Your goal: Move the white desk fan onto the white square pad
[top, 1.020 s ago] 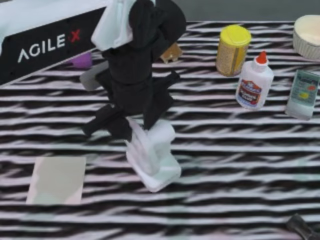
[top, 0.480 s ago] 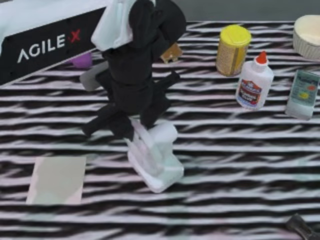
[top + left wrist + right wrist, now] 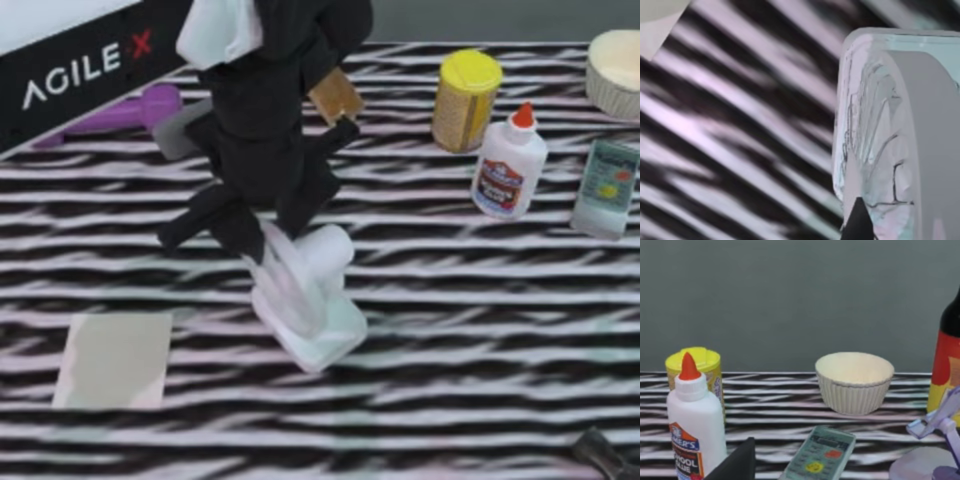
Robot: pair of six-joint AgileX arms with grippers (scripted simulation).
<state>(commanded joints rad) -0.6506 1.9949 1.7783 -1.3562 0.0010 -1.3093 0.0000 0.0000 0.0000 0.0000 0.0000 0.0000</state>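
The white desk fan (image 3: 310, 300) stands tilted near the middle of the striped table, its round grille up between the black fingers of my left gripper (image 3: 272, 240), which is shut on it. In the left wrist view the fan's grille (image 3: 890, 135) fills the right part of the frame beside one dark fingertip (image 3: 857, 222). The white square pad (image 3: 113, 360) lies flat at the front left, apart from the fan; its corner (image 3: 655, 20) shows in the left wrist view. My right gripper (image 3: 605, 455) is parked at the front right corner.
At the back right stand a yellow-lidded can (image 3: 465, 98), a glue bottle with a red cap (image 3: 508, 165), a round white container (image 3: 615, 70) and a green remote (image 3: 606, 188). A purple item (image 3: 130, 108) and a brown block (image 3: 336, 95) lie behind the left arm.
The left arm has drawn back and upward with the fan, which shifted slightly with it. The purple item is now uncovered.
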